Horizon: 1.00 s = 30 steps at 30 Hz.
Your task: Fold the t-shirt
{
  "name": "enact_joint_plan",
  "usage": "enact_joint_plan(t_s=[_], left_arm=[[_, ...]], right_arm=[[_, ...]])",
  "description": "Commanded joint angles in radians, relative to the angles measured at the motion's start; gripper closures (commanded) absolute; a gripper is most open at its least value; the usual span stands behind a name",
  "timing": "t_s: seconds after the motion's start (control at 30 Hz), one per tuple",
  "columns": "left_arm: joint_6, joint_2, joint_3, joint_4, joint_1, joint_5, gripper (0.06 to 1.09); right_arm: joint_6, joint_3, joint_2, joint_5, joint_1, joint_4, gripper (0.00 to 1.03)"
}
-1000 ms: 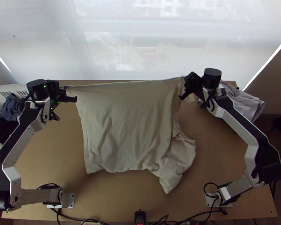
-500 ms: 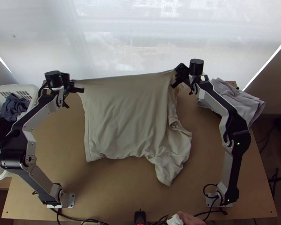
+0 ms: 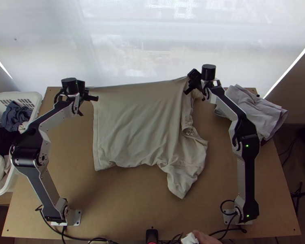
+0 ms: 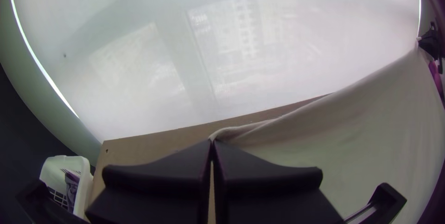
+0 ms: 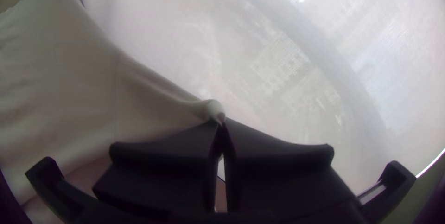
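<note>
The beige t-shirt point(image 3: 140, 122) is stretched between both grippers, its far edge pulled taut and its lower part lying rumpled on the table. At its far left corner is my left gripper point(image 3: 88, 93); in the left wrist view that gripper point(image 4: 212, 141) is shut on a corner of the t-shirt point(image 4: 371, 126). My right gripper point(image 3: 188, 83) holds the far right corner, higher up the picture. The right wrist view has this gripper point(image 5: 221, 121) pinching a small bunched tip of the t-shirt point(image 5: 92, 80). A part of the shirt hangs bunched below it at the right.
A white basket point(image 3: 20, 94) with clothes stands left of the table point(image 3: 120, 203). A grey folded cloth point(image 3: 254, 107) lies at the far right, beside the right arm. A person's hand point(image 3: 205, 238) is at the near edge, beside a white object.
Both arms have drawn back from their outer positions: the left gripper moved right, the right gripper moved left and a little up the picture. The t-shirt's near edge slid away from the near side.
</note>
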Motion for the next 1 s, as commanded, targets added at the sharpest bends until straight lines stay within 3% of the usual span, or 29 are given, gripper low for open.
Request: enact_joint_plan(t_s=[0.0,0.97], left_arm=[[-0.007,-0.022,-0.071,0.021,-0.008,-0.004,1.05],[-0.046,-0.315,-0.416,0.069,-0.018,0.008,1.05]], right_arm=[[0.016,-0.072,-0.039,-0.003,-0.001,-0.007,1.00],[0.054,-0.684,-0.536,-0.024,0.031,0.009,1.00]])
